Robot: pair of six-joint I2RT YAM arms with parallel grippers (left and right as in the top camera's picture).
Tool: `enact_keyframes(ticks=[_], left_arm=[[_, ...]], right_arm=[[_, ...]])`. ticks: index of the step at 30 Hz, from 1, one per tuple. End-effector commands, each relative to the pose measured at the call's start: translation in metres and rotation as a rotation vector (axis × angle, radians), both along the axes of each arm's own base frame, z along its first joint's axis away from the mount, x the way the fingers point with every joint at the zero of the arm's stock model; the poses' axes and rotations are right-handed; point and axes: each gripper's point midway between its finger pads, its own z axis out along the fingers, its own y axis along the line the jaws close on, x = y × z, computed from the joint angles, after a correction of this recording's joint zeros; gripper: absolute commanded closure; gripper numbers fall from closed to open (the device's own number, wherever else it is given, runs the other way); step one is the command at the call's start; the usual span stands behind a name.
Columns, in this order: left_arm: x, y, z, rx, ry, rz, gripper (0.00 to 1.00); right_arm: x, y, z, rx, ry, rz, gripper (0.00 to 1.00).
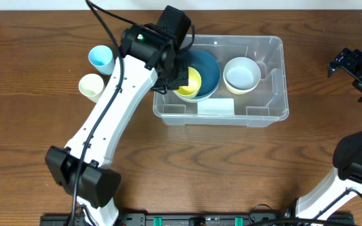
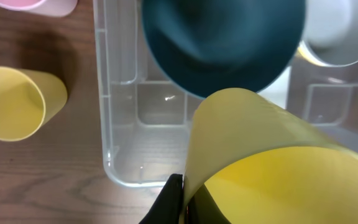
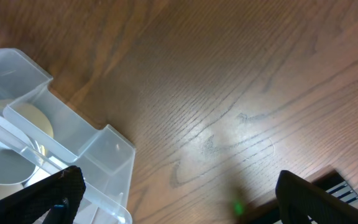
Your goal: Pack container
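Yellow plastic fills the bottom of the left wrist view: a yellow cup [image 2: 272, 168], pinched at its rim by the left gripper [image 2: 185, 200], hangs over the teal bowl [image 2: 222, 43], probably to nest there and save room. Beyond, the container [image 1: 275, 94] sits top-centre in the overhead frame, a white bowl [image 1: 242, 74] in its right half and little free floor between its walls. Farthest right, the right gripper [image 3: 179, 205] hangs spread wide above the counter [image 3: 241, 81], well apart.

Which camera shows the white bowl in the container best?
Overhead: the whole white bowl sits unobstructed in the container. Left wrist catches only a blurred edge; right wrist sees part of it through the wall.
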Motion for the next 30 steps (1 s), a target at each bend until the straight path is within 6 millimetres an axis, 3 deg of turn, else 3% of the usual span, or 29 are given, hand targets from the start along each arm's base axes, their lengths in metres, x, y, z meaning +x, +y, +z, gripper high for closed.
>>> enact_keyframes(ticks=[1, 17, 30], left_arm=[[0.006, 0.008, -0.004, 0.064, -0.012, -0.003, 0.94], [0.018, 0.026, -0.067, 0.163, 0.154, 0.041, 0.94], [0.013, 0.034, -0.073, 0.176, 0.192, 0.057, 0.94]], right_arm=[[-0.001, 0.000, 0.002, -0.005, -0.004, -0.018, 0.01], [-0.001, 0.000, 0.002, -0.005, -0.004, -0.018, 0.01], [-0.001, 0.000, 0.002, -0.005, -0.004, -0.018, 0.01]])
